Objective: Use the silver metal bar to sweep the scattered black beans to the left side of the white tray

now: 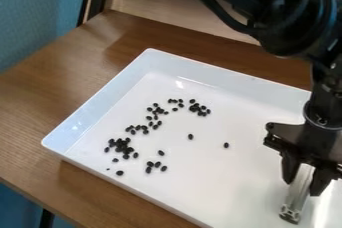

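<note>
Gripping a slim silvery tool (298, 192) in part-open jaws, the black gripper (305, 178) overhangs the white plastic tray (85, 118), small black beans (120, 173) part clumped, part strewn leftward.

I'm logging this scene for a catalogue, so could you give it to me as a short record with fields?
gripper: at the picture's right, over the tray, pointing down
held: pale narrow tool, between the fingers, pale end lowest
tool contact with tray: cannot tell
small black beans: loose clusters and strays, left and middle of the tray
container: white tray, shallow, raised walls
support: brown wooden table
</note>
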You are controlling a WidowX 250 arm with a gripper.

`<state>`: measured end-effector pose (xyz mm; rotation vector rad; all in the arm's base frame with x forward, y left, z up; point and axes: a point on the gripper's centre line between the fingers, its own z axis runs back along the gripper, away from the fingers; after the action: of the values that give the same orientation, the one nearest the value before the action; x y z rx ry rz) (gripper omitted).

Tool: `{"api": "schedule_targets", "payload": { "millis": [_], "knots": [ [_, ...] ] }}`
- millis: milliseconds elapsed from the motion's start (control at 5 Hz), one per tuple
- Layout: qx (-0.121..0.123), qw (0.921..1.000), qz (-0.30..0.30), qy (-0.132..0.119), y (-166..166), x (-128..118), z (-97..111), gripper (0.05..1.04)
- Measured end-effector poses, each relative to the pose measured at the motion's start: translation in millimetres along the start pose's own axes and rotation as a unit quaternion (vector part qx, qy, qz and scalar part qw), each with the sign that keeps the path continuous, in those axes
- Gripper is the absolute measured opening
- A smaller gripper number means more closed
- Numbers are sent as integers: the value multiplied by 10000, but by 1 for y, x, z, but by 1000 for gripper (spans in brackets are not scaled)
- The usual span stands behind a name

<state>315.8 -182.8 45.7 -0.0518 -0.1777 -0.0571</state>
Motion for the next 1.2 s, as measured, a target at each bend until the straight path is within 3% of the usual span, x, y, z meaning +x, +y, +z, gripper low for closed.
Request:
{"api": "schedule_targets", "payload": {
  "millis": [600, 1200],
  "knots": [
    [95, 9997, -233, 79, 56, -20, 5, 370],
    [333, 9991, -244, -75, 117, -48, 8, 370]
  ]
}}
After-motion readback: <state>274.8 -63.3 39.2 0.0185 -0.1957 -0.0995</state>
